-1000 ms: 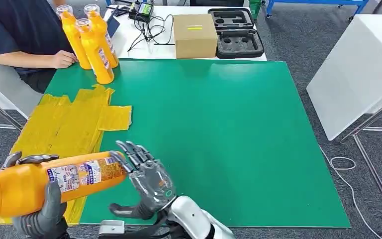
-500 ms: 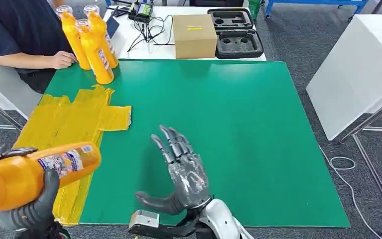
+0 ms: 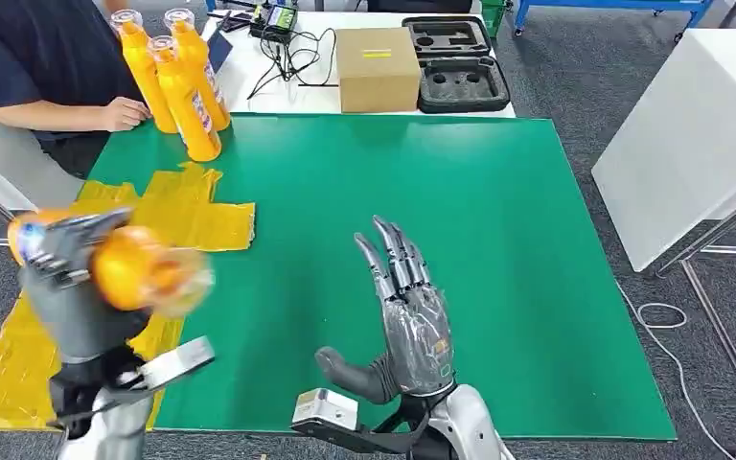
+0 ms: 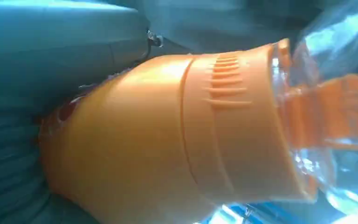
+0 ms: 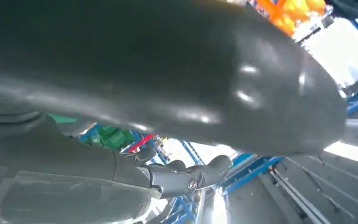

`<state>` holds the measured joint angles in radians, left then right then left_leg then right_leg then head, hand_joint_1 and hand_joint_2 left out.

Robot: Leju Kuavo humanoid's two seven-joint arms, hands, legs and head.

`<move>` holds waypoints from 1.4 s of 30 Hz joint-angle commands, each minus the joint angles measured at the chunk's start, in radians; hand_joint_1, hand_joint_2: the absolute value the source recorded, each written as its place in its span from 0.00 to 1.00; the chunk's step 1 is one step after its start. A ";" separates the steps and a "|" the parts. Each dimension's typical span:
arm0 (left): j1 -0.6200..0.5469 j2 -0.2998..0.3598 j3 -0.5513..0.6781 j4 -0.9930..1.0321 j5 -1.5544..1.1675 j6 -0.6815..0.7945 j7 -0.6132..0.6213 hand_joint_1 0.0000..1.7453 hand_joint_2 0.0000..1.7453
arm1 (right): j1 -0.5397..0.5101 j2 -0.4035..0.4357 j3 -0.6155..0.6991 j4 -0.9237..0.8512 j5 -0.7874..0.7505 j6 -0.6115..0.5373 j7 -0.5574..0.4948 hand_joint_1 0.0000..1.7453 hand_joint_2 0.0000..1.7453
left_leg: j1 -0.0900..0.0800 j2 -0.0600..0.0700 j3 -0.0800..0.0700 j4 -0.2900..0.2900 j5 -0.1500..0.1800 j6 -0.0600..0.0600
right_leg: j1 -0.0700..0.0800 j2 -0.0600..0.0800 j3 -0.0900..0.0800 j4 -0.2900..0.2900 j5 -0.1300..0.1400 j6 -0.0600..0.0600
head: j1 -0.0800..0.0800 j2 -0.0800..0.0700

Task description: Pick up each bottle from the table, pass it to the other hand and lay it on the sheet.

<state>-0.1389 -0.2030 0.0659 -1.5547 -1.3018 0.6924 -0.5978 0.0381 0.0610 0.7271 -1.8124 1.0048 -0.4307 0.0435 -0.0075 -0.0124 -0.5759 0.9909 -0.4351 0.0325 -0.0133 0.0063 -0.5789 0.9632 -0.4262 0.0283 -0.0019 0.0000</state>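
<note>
My left hand (image 3: 72, 297) grips an orange bottle (image 3: 134, 273) with a clear cap, held above the yellow sheet (image 3: 125, 249) with its cap end toward the camera. The left wrist view has the same bottle (image 4: 177, 140) close up, with its clear cap (image 4: 326, 116). My right hand (image 3: 407, 321) is raised over the green mat (image 3: 498, 240) near the front edge, fingers spread, palm empty. Its thick thumb (image 5: 168, 70) looms large in the right wrist view. Three more orange bottles (image 3: 177, 81) stand upright at the mat's far left corner.
A person in a dark top sits at the far left, a hand (image 3: 120, 115) resting beside the standing bottles. A cardboard box (image 3: 376, 67), black foam cases (image 3: 455, 57) and cables lie on the white table behind. A white table (image 3: 690, 134) stands to the right.
My left hand has swung the bottle sideways and turned it, so its cap now points at the camera. My right hand has moved right and risen, fingers still spread.
</note>
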 commanded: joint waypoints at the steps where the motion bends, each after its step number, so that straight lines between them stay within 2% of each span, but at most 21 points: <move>1: -0.181 -0.055 0.123 0.304 -0.144 0.006 0.056 1.00 1.00 | -0.001 -0.037 -0.031 -0.013 -0.003 -0.009 0.011 0.00 0.00 | 0.000 0.000 0.003 -0.001 0.000 -0.002 | 0.000 -0.002 0.004 -0.001 0.000 -0.001 | 0.000 0.000; 4: -0.191 0.022 -0.038 0.409 -0.269 0.006 0.240 1.00 1.00 | 0.021 -0.069 -0.049 -0.031 -0.014 -0.011 0.007 0.00 0.00 | 0.000 0.000 0.004 -0.001 0.000 -0.002 | 0.000 -0.002 0.004 -0.001 -0.001 -0.001 | 0.000 0.000; 5: -0.210 0.092 -0.149 0.459 -0.232 0.006 0.307 1.00 1.00 | 0.036 -0.074 -0.067 -0.052 -0.019 0.000 -0.008 0.00 0.00 | 0.001 -0.004 0.005 -0.002 0.000 -0.003 | 0.001 -0.007 0.007 -0.002 -0.002 -0.001 | 0.000 0.000; 6: -0.204 0.081 -0.181 0.482 -0.269 0.006 0.398 1.00 1.00 | 0.038 -0.077 -0.072 -0.057 -0.036 0.010 -0.018 0.00 0.00 | 0.000 -0.005 0.005 -0.003 0.001 -0.003 | 0.001 -0.007 0.006 -0.002 -0.002 -0.001 | 0.000 0.000; 8: -0.218 0.168 -0.340 0.527 -0.269 0.006 0.552 1.00 1.00 | 0.046 -0.075 -0.085 -0.060 -0.035 0.042 -0.028 0.00 0.00 | 0.000 -0.004 0.004 -0.002 0.000 -0.002 | 0.000 -0.006 0.005 -0.002 -0.002 0.000 | 0.000 0.000; 11: -0.258 0.231 -0.478 0.605 -0.269 0.006 0.711 1.00 1.00 | 0.037 -0.074 -0.090 -0.056 -0.041 0.056 -0.043 0.00 0.00 | -0.001 -0.001 0.003 -0.001 0.000 -0.001 | -0.001 -0.003 0.003 -0.001 -0.001 0.000 | -0.001 0.000; 12: -0.256 0.227 -0.432 0.642 -0.269 0.006 0.701 1.00 1.00 | 0.031 -0.080 -0.089 -0.060 -0.048 0.059 -0.056 0.00 0.00 | 0.000 -0.001 0.004 -0.001 0.000 -0.002 | 0.000 -0.003 0.004 -0.001 -0.001 -0.001 | 0.000 0.000; 13: -0.275 0.248 -0.448 0.673 -0.231 0.006 0.707 1.00 1.00 | 0.033 -0.078 -0.094 -0.062 -0.048 0.058 -0.055 0.00 0.00 | 0.000 0.000 0.003 -0.001 0.000 -0.002 | 0.001 -0.002 0.004 -0.002 -0.001 -0.001 | 0.000 0.000; 14: -0.275 0.235 -0.401 0.704 -0.269 0.006 0.694 1.00 1.00 | 0.036 -0.078 -0.094 -0.068 -0.046 0.061 -0.056 0.00 0.00 | 0.000 0.000 0.005 -0.002 0.000 -0.002 | 0.000 -0.002 0.005 -0.002 -0.001 -0.001 | -0.001 0.000; 16: -0.296 0.258 -0.468 0.766 -0.269 0.006 0.749 1.00 1.00 | 0.035 -0.082 -0.090 -0.066 -0.044 0.055 -0.052 0.00 0.00 | 0.001 0.003 0.005 -0.001 -0.001 -0.003 | 0.001 0.001 0.005 -0.002 -0.001 -0.001 | 0.000 0.000; 19: -0.292 0.265 -0.439 0.826 -0.269 0.006 0.774 1.00 1.00 | 0.031 -0.076 -0.088 -0.078 -0.040 0.066 -0.044 0.00 0.00 | 0.000 0.004 0.003 -0.001 -0.001 -0.002 | 0.001 0.003 0.002 -0.001 0.000 -0.001 | 0.000 0.000; 23: -0.294 0.297 -0.476 0.892 -0.269 0.006 0.827 1.00 1.00 | 0.029 -0.073 -0.085 -0.086 -0.029 0.079 -0.039 0.00 0.00 | 0.001 0.004 0.005 -0.001 -0.002 -0.003 | 0.001 0.002 0.005 -0.001 -0.001 -0.002 | 0.000 0.000; 36: -0.257 0.339 -0.471 0.976 -0.269 0.006 0.885 1.00 1.00 | 0.048 -0.077 -0.069 -0.098 -0.016 0.117 -0.044 0.00 0.00 | 0.001 0.006 0.003 -0.001 -0.002 -0.003 | 0.001 0.004 0.003 -0.001 -0.001 -0.001 | 0.000 0.000; 37: -0.260 0.340 -0.469 0.984 -0.268 0.006 0.882 0.81 1.00 | 0.051 -0.077 -0.068 -0.096 -0.016 0.116 -0.044 0.00 0.00 | 0.001 0.005 0.002 -0.001 -0.001 -0.002 | 0.000 0.004 0.001 0.000 0.000 -0.001 | 0.000 0.000; 38: -0.268 0.338 -0.468 1.013 -0.269 0.006 0.882 0.01 1.00 | 0.054 -0.071 -0.073 -0.093 -0.013 0.116 -0.046 0.00 0.00 | 0.001 0.005 0.003 -0.001 -0.002 -0.002 | 0.001 0.003 0.003 -0.001 -0.001 -0.001 | 0.000 0.000; 42: -0.277 0.329 -0.471 1.061 -0.269 0.006 0.848 0.00 1.00 | 0.057 -0.069 -0.075 -0.091 -0.007 0.118 -0.047 0.00 0.00 | 0.001 0.004 0.004 -0.001 -0.002 -0.002 | 0.001 0.002 0.003 -0.001 -0.002 -0.001 | 0.000 0.000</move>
<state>-0.3702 0.1217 -0.3655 -0.6492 -1.5698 0.6985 0.2838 0.1042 0.0027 0.6588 -1.9146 0.9941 -0.3200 -0.0034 -0.0076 -0.0093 -0.5769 0.9908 -0.4350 0.0325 -0.0134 0.0091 -0.5804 0.9635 -0.4261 0.0283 -0.0019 0.0000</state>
